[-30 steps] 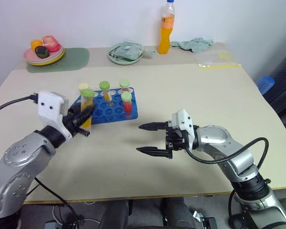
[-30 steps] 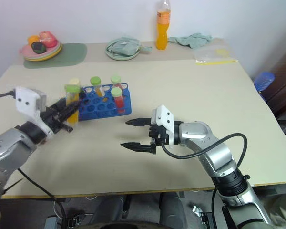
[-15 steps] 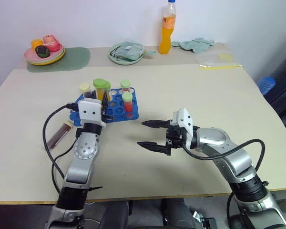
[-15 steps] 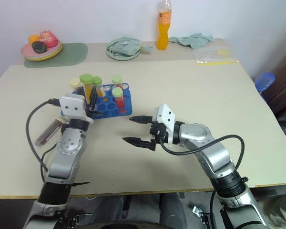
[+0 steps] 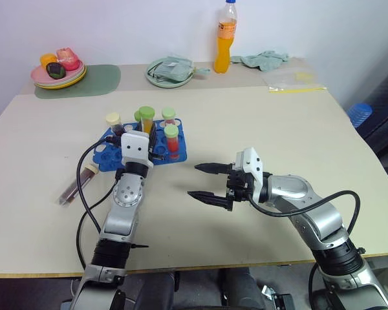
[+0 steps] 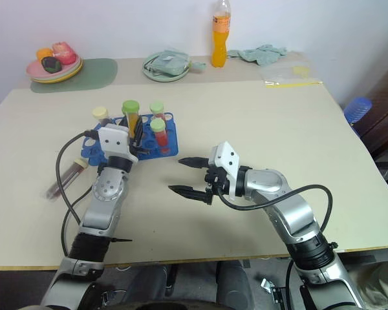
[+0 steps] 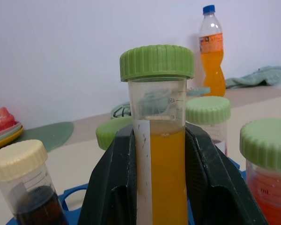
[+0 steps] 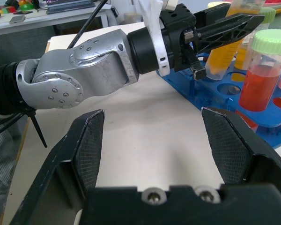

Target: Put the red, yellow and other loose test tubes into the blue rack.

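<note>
Landmark: the blue rack [image 5: 156, 150] stands on the table [image 5: 258, 123], toward the robot's left of the table's middle; every place below is given from it.
Left gripper: the left gripper [image 7: 161, 154] is clamped on the yellow tube [image 5: 147, 121] with a green cap, holding it upright over the rack's near holes. It looks poised that way so the tube can drop straight into a free hole.
Tubes already seated: a red tube [image 5: 172, 138] with a green cap stands in the rack's right part, another green-capped tube [image 5: 169, 116] behind it, and a cream-capped dark tube [image 5: 113, 122] at the rack's far left corner.
Loose tube: a dark red tube [image 5: 77, 184] lies flat on the table, to the left of the rack and nearer the robot, its capped end almost touching it. By my reading it is next.
Right gripper: the right gripper [image 5: 205, 183] hovers to the right of the rack, nearer the robot, its fingers spread apart and holding nothing, pointing toward the rack. Probably waiting clear of the left arm.
Open room: bare tabletop lies between the rack and the right gripper, and on to the table's right edge.
Tight spots: the neighbouring caps crowd the held tube; a tilt could knock them.
Far things: an orange drink bottle [image 5: 226, 37] and a plate of fruit [image 5: 59, 66] stand well behind the rack.
</note>
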You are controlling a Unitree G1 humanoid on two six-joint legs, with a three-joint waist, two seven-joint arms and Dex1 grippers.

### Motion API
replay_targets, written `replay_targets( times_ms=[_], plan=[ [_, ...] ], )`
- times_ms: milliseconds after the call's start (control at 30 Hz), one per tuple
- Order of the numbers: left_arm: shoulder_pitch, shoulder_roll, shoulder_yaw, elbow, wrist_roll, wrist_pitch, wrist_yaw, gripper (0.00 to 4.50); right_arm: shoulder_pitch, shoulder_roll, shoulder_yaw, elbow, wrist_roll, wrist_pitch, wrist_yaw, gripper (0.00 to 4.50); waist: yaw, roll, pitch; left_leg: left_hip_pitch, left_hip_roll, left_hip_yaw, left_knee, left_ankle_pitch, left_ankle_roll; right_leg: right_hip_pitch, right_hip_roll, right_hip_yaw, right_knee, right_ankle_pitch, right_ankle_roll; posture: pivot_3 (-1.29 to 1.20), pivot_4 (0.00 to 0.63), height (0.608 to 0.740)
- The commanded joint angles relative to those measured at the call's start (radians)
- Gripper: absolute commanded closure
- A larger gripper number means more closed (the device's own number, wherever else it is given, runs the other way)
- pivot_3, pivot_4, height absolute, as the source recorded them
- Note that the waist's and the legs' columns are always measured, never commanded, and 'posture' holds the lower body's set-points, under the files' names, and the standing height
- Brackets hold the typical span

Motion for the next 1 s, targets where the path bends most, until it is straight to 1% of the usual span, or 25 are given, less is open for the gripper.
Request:
replay_targets(
  times_ms=[33, 200, 367, 533, 733, 933, 967, 1000],
  plan=[
    [0.014, -0.009, 0.025, -0.063, -0.007, 0.011, -0.008, 3.59, 0.0, 0.002, -0.016, -0.045, 0.008, -0.006, -0.002, 0.86, 0.0, 0.0, 0.0, 0.0, 0.0, 0.0, 0.0, 0.0, 0.0, 0.0, 0.0, 0.0, 0.0, 0.0, 0.0, 0.0, 0.15, 0.74],
    [0.033, -0.016, 0.031, -0.066, -0.003, 0.016, -0.021, 3.59, -0.005, 0.005, -0.008, -0.042, 0.006, -0.008, 0.002, 0.86, 0.0, 0.0, 0.0, 0.0, 0.0, 0.0, 0.0, 0.0, 0.0, 0.0, 0.0, 0.0, 0.0, 0.0, 0.0, 0.0, 0.15, 0.74],
    [0.027, -0.016, 0.034, -0.016, 0.011, -0.046, -0.025, 3.59, -0.005, 0.009, -0.003, -0.045, 0.004, -0.008, 0.001, 0.86, 0.0, 0.0, 0.0, 0.0, 0.0, 0.0, 0.0, 0.0, 0.0, 0.0, 0.0, 0.0, 0.0, 0.0, 0.0, 0.0, 0.15, 0.74],
    [0.005, -0.028, 0.043, 0.05, -0.008, -0.112, -0.038, 3.59, -0.007, 0.012, 0.0, -0.046, 0.002, -0.006, -0.002, 0.86, 0.001, 0.0, 0.0, 0.0, 0.0, 0.0, 0.001, 0.0, 0.0, 0.0, 0.0, 0.0, 0.0, 0.0, 0.0, 0.0, 0.15, 0.74],
    [-0.021, -0.041, 0.055, 0.104, -0.018, -0.154, -0.044, 3.59, -0.006, 0.012, 0.002, -0.05, 0.001, -0.004, -0.005, 0.86, 0.001, 0.0, 0.0, 0.0, 0.0, 0.0, 0.001, 0.0, 0.0, 0.0, 0.0, 0.0, 0.001, 0.0, 0.0, 0.0, 0.15, 0.74],
    [-0.003, -0.05, 0.058, 0.107, -0.021, -0.165, -0.06, 3.59, -0.007, 0.011, 0.005, -0.055, 0.003, 0.0, -0.006, 0.86, 0.001, 0.0, 0.0, 0.0, 0.0, 0.0, 0.002, 0.0, 0.0, 0.0, 0.0, 0.0, 0.001, 0.0, 0.0, 0.0, 0.15, 0.74],
    [0.0, -0.054, 0.061, 0.105, -0.028, -0.162, -0.062, 2.7, -0.007, 0.01, 0.005, -0.055, 0.003, 0.0, -0.005, 0.86, 0.001, 0.0, 0.0, 0.0, 0.0, 0.0, 0.002, 0.0, 0.0, 0.0, 0.0, 0.0, 0.001, 0.0, 0.0, 0.0, 0.15, 0.74],
    [0.004, -0.053, 0.066, 0.095, -0.027, -0.165, -0.06, 2.3, -0.008, 0.01, 0.006, -0.055, 0.004, 0.0, -0.003, 0.86, 0.001, 0.0, 0.0, 0.0, 0.0, 0.0, 0.002, 0.0, 0.0, 0.0, 0.0, 0.0, 0.001, 0.0, 0.0, 0.0, 0.15, 0.74]
  ],
)
